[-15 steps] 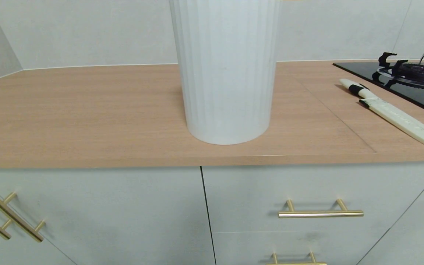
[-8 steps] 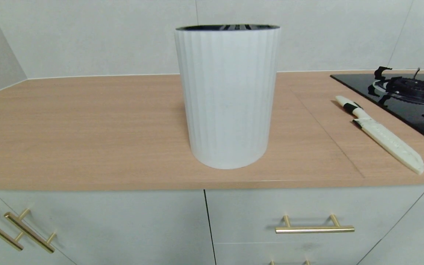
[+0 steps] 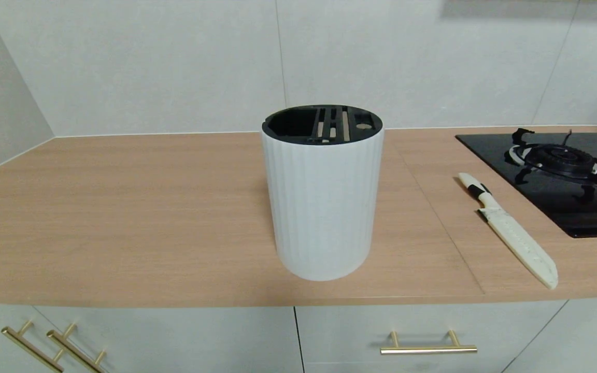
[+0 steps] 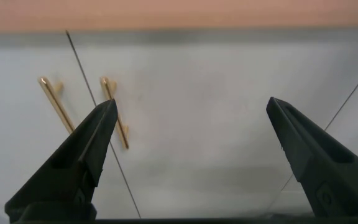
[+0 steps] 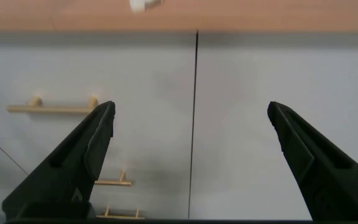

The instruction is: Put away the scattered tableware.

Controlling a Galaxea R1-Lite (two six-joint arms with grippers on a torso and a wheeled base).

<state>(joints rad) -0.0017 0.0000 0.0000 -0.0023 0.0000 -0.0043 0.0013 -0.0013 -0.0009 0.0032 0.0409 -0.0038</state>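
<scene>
Step in hand, as I judge it: approach, nothing grasped yet. The left hand [image 4: 191, 106] and right hand [image 5: 191, 109] both hang below the desk [image 3: 122, 207] edge, facing the cabinet fronts [image 4: 216, 124], each spread wide and empty. The knife [image 3: 508, 230] lies flat on the desk, well right of the holder [image 3: 323, 207] and just beside the hob [image 3: 563, 176], handle to the rear, blade tip near the front edge. The holder stands upright, its slots [image 3: 332, 124] open at the top. Next move likely calls for the right hand to rise above the desk edge, take the knife by the handle and turn it blade-down over a slot. Open desk lies between knife and holder; the hob crowds the far side.
</scene>
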